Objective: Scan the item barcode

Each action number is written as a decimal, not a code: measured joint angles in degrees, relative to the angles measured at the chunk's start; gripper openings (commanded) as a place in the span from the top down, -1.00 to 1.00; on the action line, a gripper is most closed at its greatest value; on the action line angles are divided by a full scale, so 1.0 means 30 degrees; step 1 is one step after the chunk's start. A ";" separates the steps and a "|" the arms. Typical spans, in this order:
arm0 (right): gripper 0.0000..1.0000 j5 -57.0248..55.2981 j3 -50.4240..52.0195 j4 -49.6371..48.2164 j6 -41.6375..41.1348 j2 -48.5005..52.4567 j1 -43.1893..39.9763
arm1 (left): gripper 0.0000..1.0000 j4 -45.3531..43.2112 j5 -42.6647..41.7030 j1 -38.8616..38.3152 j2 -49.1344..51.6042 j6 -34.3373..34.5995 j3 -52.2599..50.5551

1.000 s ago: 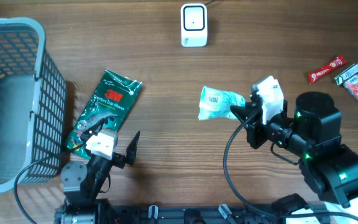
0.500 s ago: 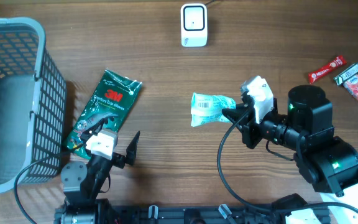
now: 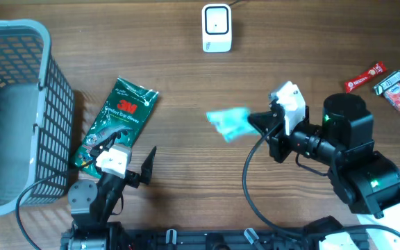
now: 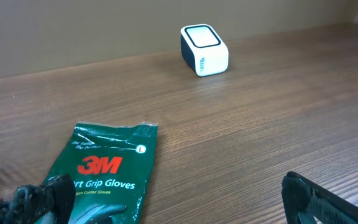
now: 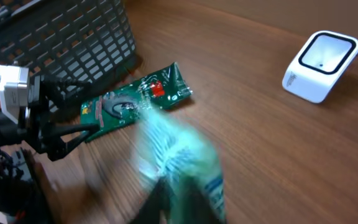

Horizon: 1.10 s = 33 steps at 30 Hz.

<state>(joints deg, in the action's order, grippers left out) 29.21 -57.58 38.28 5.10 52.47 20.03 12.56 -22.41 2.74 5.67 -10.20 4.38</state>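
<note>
My right gripper (image 3: 257,123) is clamped on the teal packet (image 3: 228,123), held above the table. Over the last second the packet has swung left and now smears with motion, and its barcode, face-up before, no longer shows from overhead. I judge I'm turning it toward the scanner (image 3: 216,28), still well apart. My left gripper (image 3: 130,163) idles, jaws wide, by the glove pack (image 3: 120,118)

Even bright light; motion-blurred teal packet (image 3: 228,123).
</note>
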 measured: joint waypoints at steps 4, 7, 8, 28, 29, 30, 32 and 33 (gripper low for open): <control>0.91 -0.0022 0.0000 -0.0918 0.0452 0.1559 0.0000 | -1.00 0.0000 -0.0007 0.0000 0.0000 0.0000 0.0000; 0.66 -0.0029 0.0000 -0.1654 0.0794 0.3432 0.0000 | -1.00 0.0007 0.0000 -0.0007 0.0000 0.0000 0.0000; 0.57 -0.0029 0.0000 -0.1647 0.0867 0.4095 0.0000 | -1.00 0.0000 -0.0007 -0.0007 0.0000 0.0000 0.0000; -0.89 -0.3060 0.2069 0.3060 -1.7435 0.6426 0.5952 | -1.00 0.0000 -0.0007 -0.0007 0.0000 0.0000 0.0000; -0.89 -0.3286 0.2353 0.3089 -1.8163 0.6776 0.6353 | -1.00 0.0000 0.0000 0.0000 0.0000 0.0000 0.0000; -0.84 -0.3410 0.2572 0.3089 -1.8870 0.7140 0.6608 | -1.00 0.0000 0.0000 0.0000 0.0007 0.0000 0.0000; -0.71 -0.3483 0.2885 0.3009 -2.0079 0.7868 0.6863 | -1.00 0.0000 -0.0007 -0.0007 0.0000 0.0000 0.0000; -0.64 -0.3468 0.3249 0.2769 -2.0844 0.8517 0.6943 | -1.00 0.0000 -0.0007 0.0000 0.0000 0.0000 0.0000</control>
<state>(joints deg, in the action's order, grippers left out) 18.81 -47.83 46.59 -57.43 78.02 40.86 12.56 -22.44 2.74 5.67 -10.20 4.38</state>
